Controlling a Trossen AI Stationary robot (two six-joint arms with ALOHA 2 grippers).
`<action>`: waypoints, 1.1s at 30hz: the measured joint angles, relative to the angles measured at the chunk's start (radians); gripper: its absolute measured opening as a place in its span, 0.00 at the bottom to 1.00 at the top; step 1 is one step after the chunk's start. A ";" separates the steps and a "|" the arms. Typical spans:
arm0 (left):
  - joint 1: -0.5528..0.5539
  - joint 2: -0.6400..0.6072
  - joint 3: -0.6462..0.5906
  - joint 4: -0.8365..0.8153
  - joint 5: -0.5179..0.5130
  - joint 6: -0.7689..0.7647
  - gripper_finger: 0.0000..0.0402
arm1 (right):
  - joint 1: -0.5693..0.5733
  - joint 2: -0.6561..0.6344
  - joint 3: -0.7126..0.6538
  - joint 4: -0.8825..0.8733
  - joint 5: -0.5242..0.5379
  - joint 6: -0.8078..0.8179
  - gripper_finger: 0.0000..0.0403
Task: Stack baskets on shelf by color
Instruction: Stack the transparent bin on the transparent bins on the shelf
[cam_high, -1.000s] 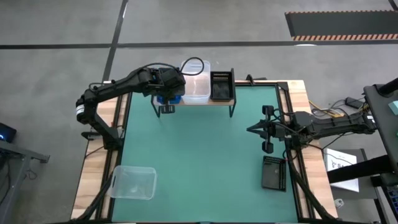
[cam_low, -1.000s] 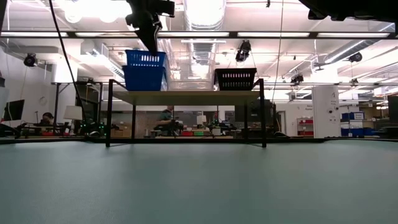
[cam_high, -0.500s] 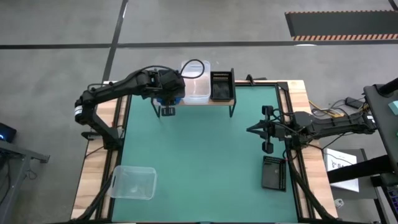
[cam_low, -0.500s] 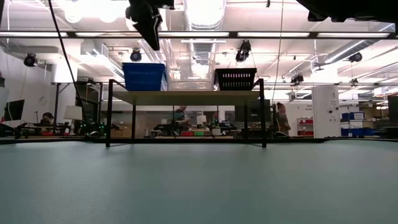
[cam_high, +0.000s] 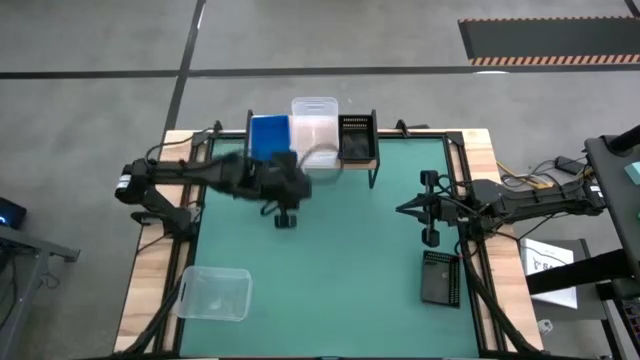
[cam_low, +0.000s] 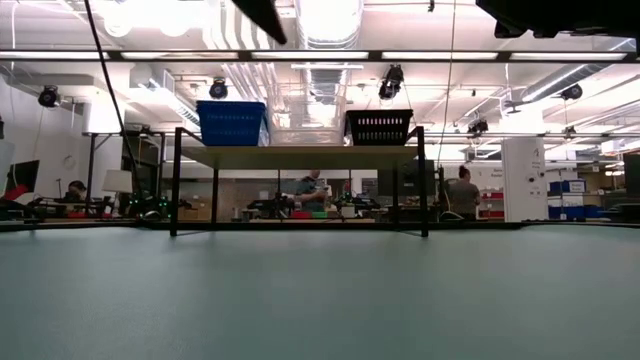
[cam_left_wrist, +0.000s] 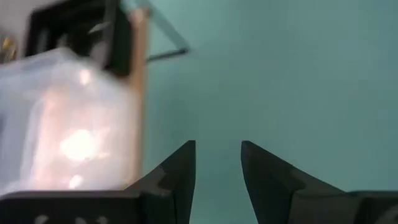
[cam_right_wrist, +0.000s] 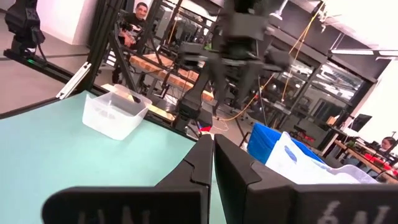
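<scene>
On the shelf (cam_high: 300, 166) at the table's far edge stand a blue basket (cam_high: 268, 135), a clear basket (cam_high: 313, 125) and a black basket (cam_high: 357, 138), side by side on the plank (cam_low: 297, 156). My left gripper (cam_high: 285, 215) hovers open over the green table just on the near side of the shelf, nothing between its fingers (cam_left_wrist: 180, 171). My right gripper (cam_high: 405, 208) waits shut at the table's right side. Another clear basket (cam_high: 213, 293) rests on the table at the near left, and a black basket (cam_high: 440, 277) at the near right.
The middle of the green table (cam_high: 340, 260) is bare between the two arms. The shelf's thin black legs (cam_low: 175, 180) stand on the table's far part. People and workbenches show in the room behind.
My left gripper has let go of the blue basket, which has dropped into the blue one under it on the shelf. The gripper has then risen and swung away from the shelf toward the table's near edge and a little to the right.
</scene>
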 joint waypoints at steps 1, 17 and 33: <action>-0.028 0.000 -0.012 0.024 0.000 -0.005 0.28 | 0.000 0.000 0.000 -0.001 0.000 0.002 0.02; -0.452 -0.001 -0.451 0.428 -0.022 -0.681 0.28 | 0.000 0.000 0.000 -0.023 0.000 0.059 0.02; -0.507 -0.047 -0.460 0.108 0.408 -1.448 0.28 | 0.000 0.090 0.000 -0.047 -0.004 0.249 0.02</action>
